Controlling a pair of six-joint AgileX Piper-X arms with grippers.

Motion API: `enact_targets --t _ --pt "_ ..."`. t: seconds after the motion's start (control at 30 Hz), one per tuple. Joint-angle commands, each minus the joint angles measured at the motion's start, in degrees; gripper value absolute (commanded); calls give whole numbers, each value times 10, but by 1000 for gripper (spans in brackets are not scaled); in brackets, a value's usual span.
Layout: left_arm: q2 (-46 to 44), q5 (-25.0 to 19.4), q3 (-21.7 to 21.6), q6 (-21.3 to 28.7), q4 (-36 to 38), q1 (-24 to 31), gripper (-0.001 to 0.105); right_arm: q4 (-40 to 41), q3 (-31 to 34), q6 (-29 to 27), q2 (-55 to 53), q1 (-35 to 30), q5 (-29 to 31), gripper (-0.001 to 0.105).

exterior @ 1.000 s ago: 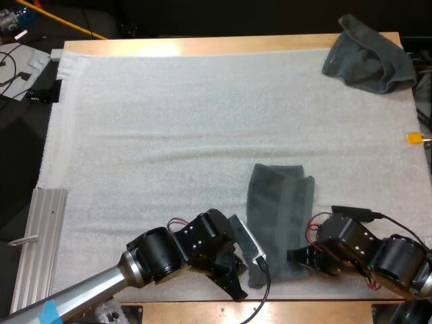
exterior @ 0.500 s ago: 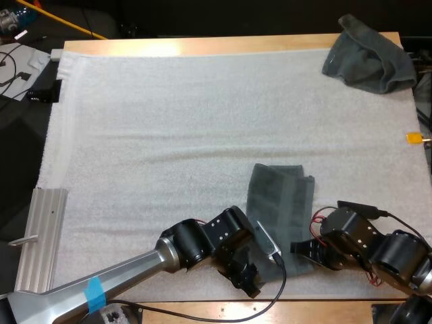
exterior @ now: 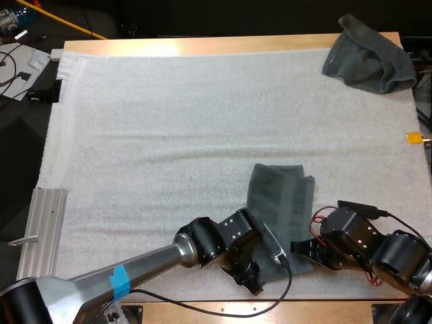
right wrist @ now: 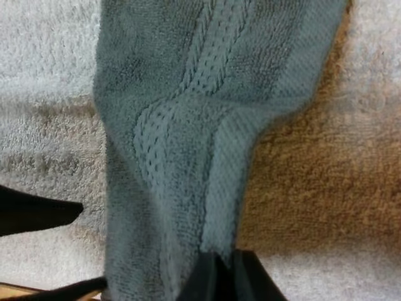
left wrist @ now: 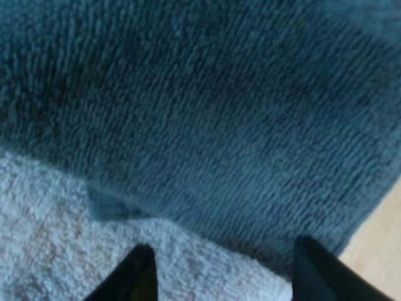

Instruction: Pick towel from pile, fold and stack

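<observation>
A dark grey-green towel (exterior: pixel 280 206), folded into a long strip, lies on the white mat (exterior: pixel 169 135) near the table's front edge. My left gripper (exterior: pixel 255 278) is at the strip's near left corner. In the left wrist view its fingers (left wrist: pixel 139 273) stand apart, open, with the towel's edge (left wrist: pixel 207 157) just ahead of them. My right gripper (exterior: pixel 301 251) is at the strip's near right side. In the right wrist view it (right wrist: pixel 219 276) is pinched shut on the edge of the towel (right wrist: pixel 188 125). A second, crumpled towel (exterior: pixel 368 54) lies at the far right corner.
A ribbed metal rail (exterior: pixel 40 236) lies along the mat's left side. The wooden front edge of the table (exterior: pixel 202 312) runs just behind both grippers. Black boxes and cables (exterior: pixel 30 81) sit off the table at the far left.
My left arm has swung right, bringing its gripper up to the towel's near left corner. The right gripper has shifted only slightly and the towel has stayed in place.
</observation>
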Motion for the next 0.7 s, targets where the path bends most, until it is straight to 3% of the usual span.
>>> enact_targets --t 0.0,0.13,0.33,0.53,0.67 --pt "13 -21 -2 2 -7 -6 47 2 -3 -2 -1 -1 8 0" --pt "31 -30 -3 3 -10 -8 47 2 -3 -2 -1 0 7 0" --pt "35 35 -3 -1 -13 -4 47 0 -2 1 -4 -1 4 0" --pt "38 36 -2 -2 -8 -4 46 -3 -2 1 -3 0 6 0" --pt "39 29 -3 -4 -2 -4 34 -3 -3 1 -3 0 7 0"
